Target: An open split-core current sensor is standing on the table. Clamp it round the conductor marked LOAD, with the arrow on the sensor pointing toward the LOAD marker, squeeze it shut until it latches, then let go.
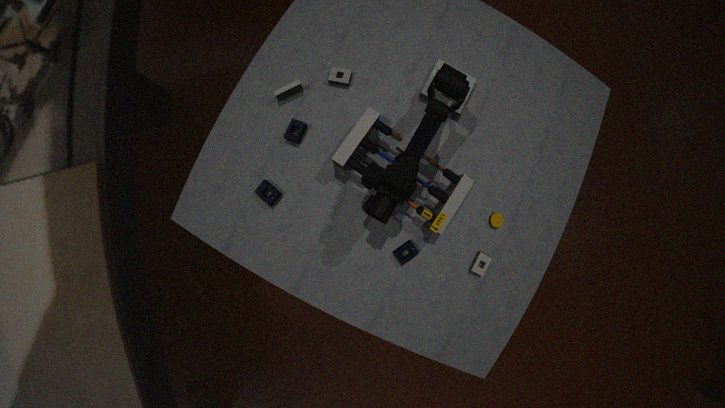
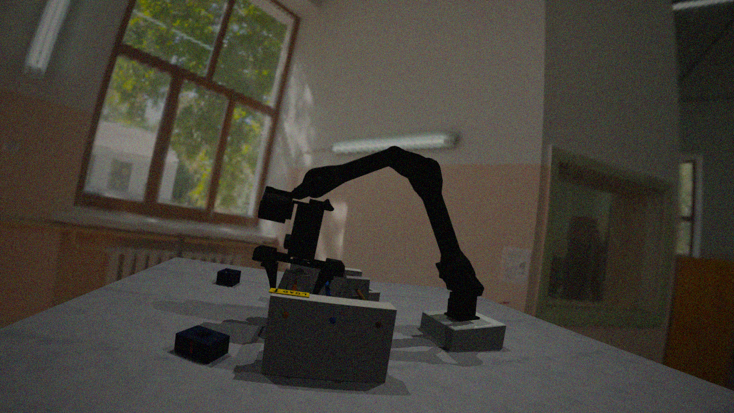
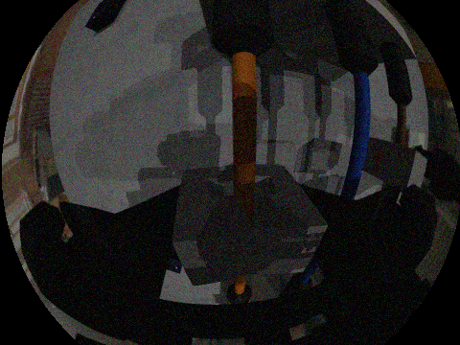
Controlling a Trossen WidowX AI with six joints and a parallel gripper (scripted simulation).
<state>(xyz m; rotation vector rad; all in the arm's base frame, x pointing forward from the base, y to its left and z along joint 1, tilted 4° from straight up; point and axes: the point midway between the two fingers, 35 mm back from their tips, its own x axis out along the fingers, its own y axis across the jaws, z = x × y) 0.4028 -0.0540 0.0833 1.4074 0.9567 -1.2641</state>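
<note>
The grey current sensor [image 3: 249,244] [image 2: 299,280] sits between my fingers. My gripper [image 3: 236,189] [image 2: 296,286] is shut on it, with a finger on each side. The orange LOAD conductor [image 3: 244,120] [image 1: 413,204] runs into the sensor and shows again beyond it in the wrist view, so the sensor is at the conductor. The yellow LOAD marker [image 1: 439,221] [image 2: 288,293] lies on one terminal block's end. A smaller yellow arrow tag [image 1: 427,213] is beside it. In the top view the arm hides the sensor. Its arrow and latch cannot be made out.
Two terminal blocks [image 1: 356,136] [image 1: 459,202] hold the conductors. A blue conductor [image 3: 362,120] and a brown one [image 3: 402,120] run beside the orange one. Dark blue blocks [image 1: 302,126] [image 1: 260,190] [image 1: 398,253], white blocks [image 1: 347,75] [image 1: 289,90] [image 1: 485,258] and a yellow disc [image 1: 496,220] lie around.
</note>
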